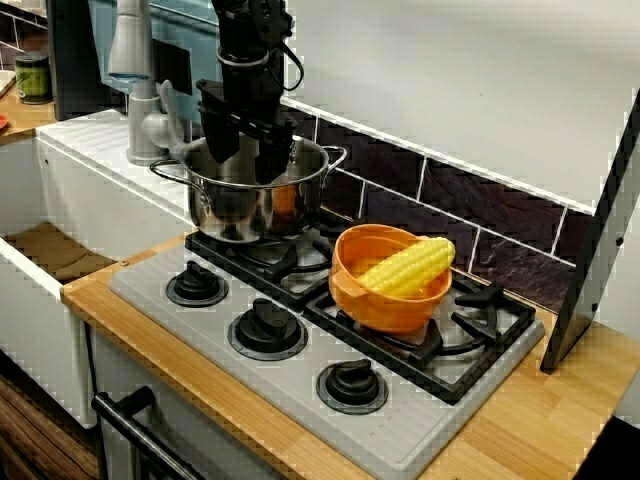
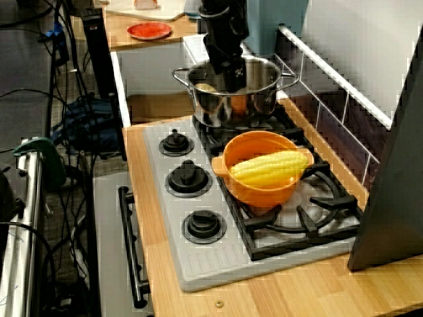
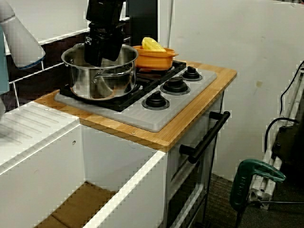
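My black gripper [image 1: 247, 165] reaches down into a shiny steel pot [image 1: 215, 205] on the stove's back-left burner. Its two fingers stand spread apart, open, and their tips show inside the pot's opening. In the view from the front right the gripper [image 2: 231, 79] sits over the middle of the pot [image 2: 264, 99]. From the side, the gripper [image 3: 102, 52] enters the pot [image 3: 90, 83] from above. I cannot see what is inside the pot. On the burner beside it sits an orange bowl [image 1: 385, 305] holding a yellow corn cob [image 1: 408, 268].
Three black knobs [image 1: 266, 330] line the stove's front edge. A white sink with a grey faucet [image 1: 135, 80] lies left of the stove. A dark tilted panel [image 1: 590, 270] leans at the right. A red plate [image 2: 149, 30] sits on the far counter.
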Robot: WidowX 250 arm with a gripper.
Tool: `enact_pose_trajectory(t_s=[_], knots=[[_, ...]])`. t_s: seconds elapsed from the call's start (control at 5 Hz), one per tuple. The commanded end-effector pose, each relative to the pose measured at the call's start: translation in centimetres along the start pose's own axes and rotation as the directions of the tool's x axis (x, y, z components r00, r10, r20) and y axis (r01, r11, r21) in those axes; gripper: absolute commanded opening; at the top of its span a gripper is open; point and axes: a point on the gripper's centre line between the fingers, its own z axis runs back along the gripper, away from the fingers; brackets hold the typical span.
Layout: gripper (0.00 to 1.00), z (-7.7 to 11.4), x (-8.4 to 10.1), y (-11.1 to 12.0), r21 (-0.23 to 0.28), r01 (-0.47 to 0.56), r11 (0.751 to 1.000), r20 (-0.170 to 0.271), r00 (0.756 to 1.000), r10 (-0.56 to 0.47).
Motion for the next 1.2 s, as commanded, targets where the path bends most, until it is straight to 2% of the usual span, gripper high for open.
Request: enact_pose_trajectory(t_s=[0.0, 0.2, 1.0], knots=[[1.0, 0.7, 0.3, 0.4, 0.009, -0.002, 1.0, 0.015, 1.0, 0.001], [1.0, 1.3, 0.5, 0.6, -0.001, -0.004, 1.0, 0.008, 1.0, 0.004], [1.0, 6.2, 0.5, 1.0, -0.076, -0.038, 0.996, 0.016, 0.999, 0.04]])
